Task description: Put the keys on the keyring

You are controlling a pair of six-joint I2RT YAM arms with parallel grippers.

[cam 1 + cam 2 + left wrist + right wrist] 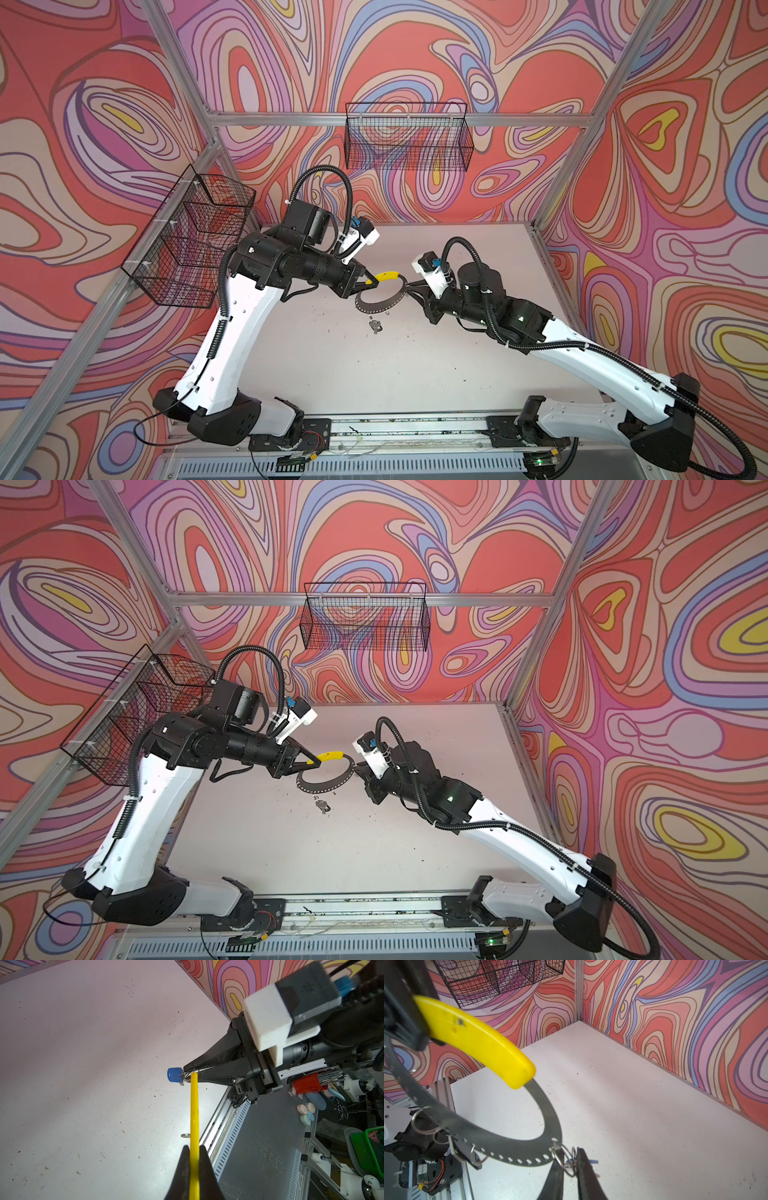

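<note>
left pincer (pixel 372 281): closed on the yellow segment (pixel 387 275) of the keyring (pixel 376 306), centre of both top views; the grip is on the thick plastic part, probably so the thin band stays free.
keyring: held off the counter (pixel 332 365), tilted, with the perforated grey band facing the other arm; likely posed that way so the holes and dangling rings are reachable.
right pincer (pixel 409 286): reaches in from the right of frame and is clamped on a small wire ring (pixel 566 1159) at the band's edge; the left wrist view shows the tips nearly together.
blue-tagged key (pixel 174 1077): sticks out past the right pincer's tips, mid frame in the left wrist view, clear of the end of the yellow segment; carried by its ring, not by the blade.
second key (pixel 375 327): appears to hang below the band's lower edge, just under centre frame; tag colour unclear from above.
step (judgement): hooking the blue-tagged key's ring onto the band; whether it is threaded through a hole cannot be told.
risk (judgement): the thin ring could slip from the tips.
</note>
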